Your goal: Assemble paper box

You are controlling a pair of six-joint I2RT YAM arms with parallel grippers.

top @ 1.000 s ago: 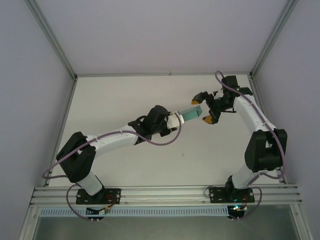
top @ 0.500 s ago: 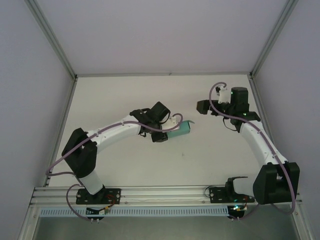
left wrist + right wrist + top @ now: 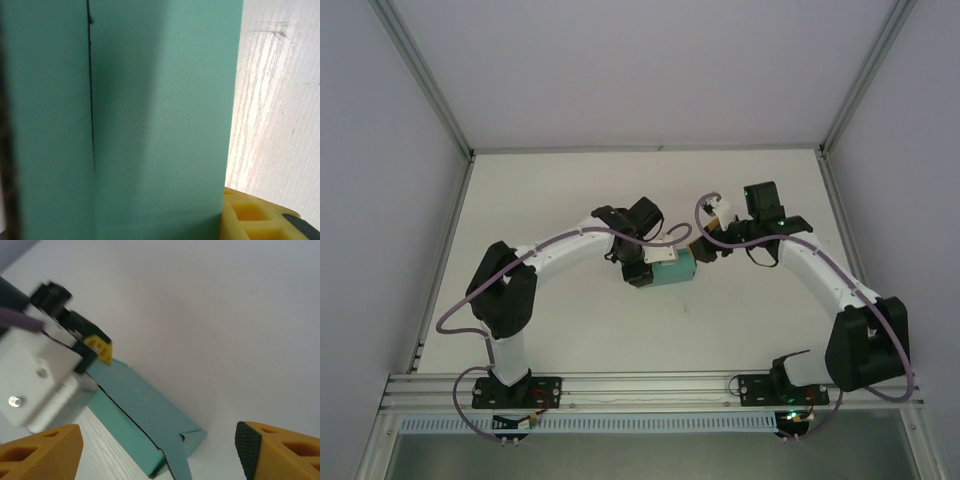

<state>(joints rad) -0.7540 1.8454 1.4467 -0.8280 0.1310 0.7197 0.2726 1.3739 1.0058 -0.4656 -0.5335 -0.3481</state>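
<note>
- The green paper box (image 3: 675,268) is near the middle of the white table (image 3: 550,190); I cannot tell if it touches it.
- Its long side runs left to right, and its loose flap end faces the right gripper (image 3: 157,435).
- The left gripper (image 3: 650,266) pinches the other end.
- The right gripper's fingers are wide apart and hold nothing.
- Pale lilac walls (image 3: 640,70) stand around the table.

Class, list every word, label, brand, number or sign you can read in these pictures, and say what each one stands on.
None: no text can be read.
The box is plain teal card, unprinted.
The left tool gripping it and the open right tool carry no lettering that shows.
The table bears no marks or signs.
</note>
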